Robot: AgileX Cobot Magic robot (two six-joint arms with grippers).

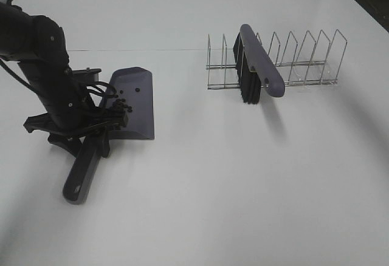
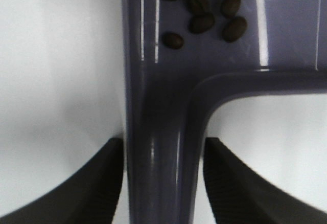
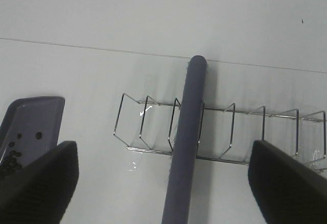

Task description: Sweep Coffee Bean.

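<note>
The purple-grey dustpan lies flat on the white table over on the left side, handle pointing toward the near edge. The coffee beans are inside the pan, a loose bunch gathered near the back wall where the handle starts, plus a few scattered further up the tray. The left wrist view shows about half a dozen of them sitting right above the handle's root.

The left gripper straddles that handle, with one black finger on each side. The jaws are slightly spread (you can see thin slivers of white table between each pad and the plastic), so it's not really pinching the handle, just bracketing it closely.

The right gripper is spread wide with nothing between its fingers, hanging above the wire rack. The rack stands on the right half of the table toward the far side, and the brush rests in it near its left end, black bristles down between the wires and the purple-grey back lying diagonally across the top.

Room-wise: the whole near-right stretch of the table is bare, and there's a wide gap between the dustpan's right edge and the rack. The dustpan's front lip faces the right side, well short of the table's far edge.
</note>
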